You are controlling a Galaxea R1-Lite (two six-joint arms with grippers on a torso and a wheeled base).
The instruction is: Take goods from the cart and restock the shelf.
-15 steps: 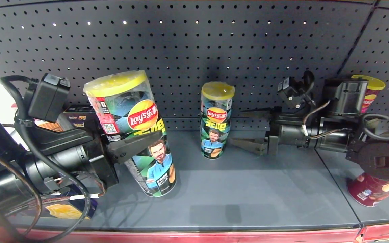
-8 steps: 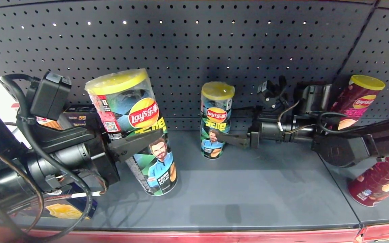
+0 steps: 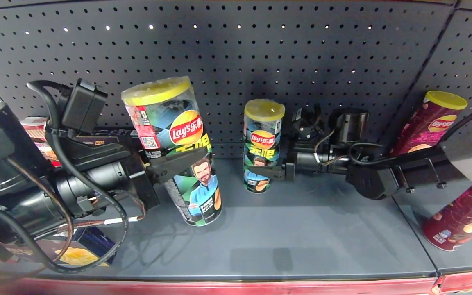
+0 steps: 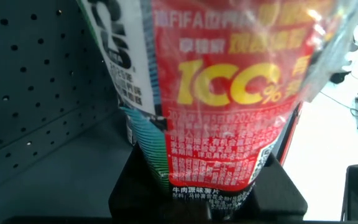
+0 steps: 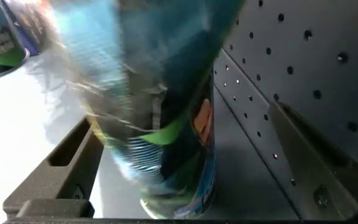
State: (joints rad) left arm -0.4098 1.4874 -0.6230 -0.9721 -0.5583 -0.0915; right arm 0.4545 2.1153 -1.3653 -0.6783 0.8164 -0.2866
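A tall chips can (image 3: 174, 147) with a yellow lid leans at the left of the grey shelf (image 3: 301, 237), and my left gripper (image 3: 178, 164) is shut on its middle. The left wrist view shows the red label of this chips can (image 4: 222, 124) close up. I cannot tell whether its base touches the shelf. A second, matching can (image 3: 262, 143) stands upright near the pegboard. My right gripper (image 3: 266, 166) is open around its lower half. In the right wrist view this second can (image 5: 166, 124) stands between the fingers (image 5: 309, 155), with a gap on the pegboard side.
Two purple cans, both upright (image 3: 428, 123), are at the right. Snack boxes (image 3: 76, 254) lie at the left under my left arm. The pegboard (image 3: 236, 53) closes the back. A red strip (image 3: 236, 287) marks the shelf's front edge.
My right gripper has slid left along the shelf until its fingers came around the middle can. My left gripper has shifted right and slightly up with its can.
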